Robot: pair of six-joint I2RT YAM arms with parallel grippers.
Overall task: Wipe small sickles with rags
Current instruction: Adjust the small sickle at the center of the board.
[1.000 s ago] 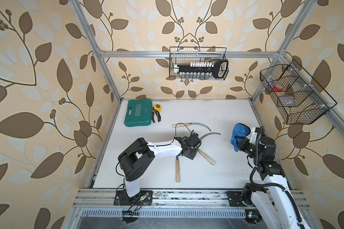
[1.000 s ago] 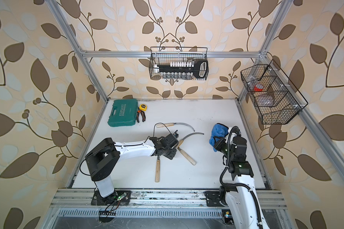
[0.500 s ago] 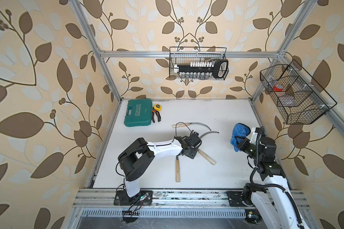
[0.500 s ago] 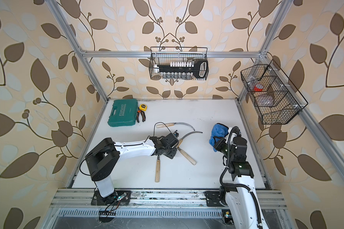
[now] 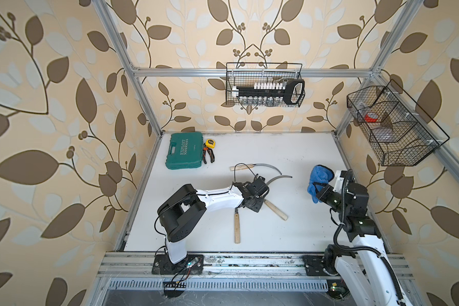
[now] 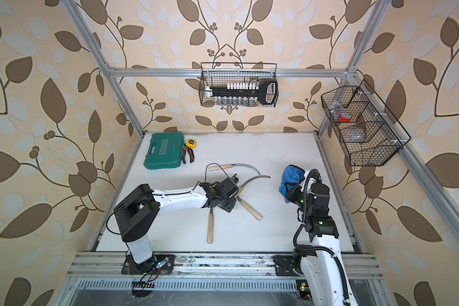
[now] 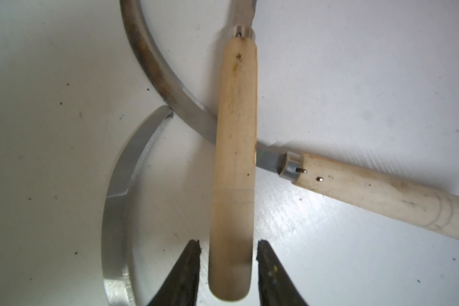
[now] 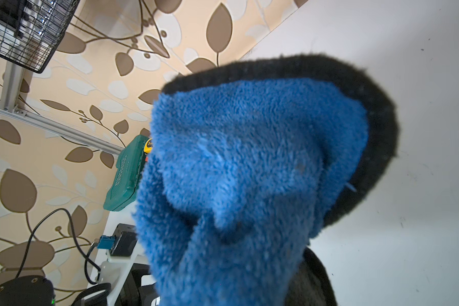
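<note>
At mid tabletop (image 5: 297, 233): left claw (image 7: 227, 245) slightly spread, astride wooden handle of sickle (image 7: 235, 159), slim gap each side; handle lies over blade of second sickle (image 7: 382, 193). Right claw (image 5: 319, 193) pinching blue rag (image 5: 319, 176), near tabletop's right edge.

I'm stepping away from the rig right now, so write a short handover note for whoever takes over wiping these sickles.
Left gripper: jaws straddle a sickle handle; firm grip unclear.
Right gripper: shut on the rag, clear of the sickles.
Second sickle lies under that handle, a third blade beside, fourth sickle further back.
Done: rag picked up; no wiped blade confirmable.
Left: lift and wipe each sickle.
</note>
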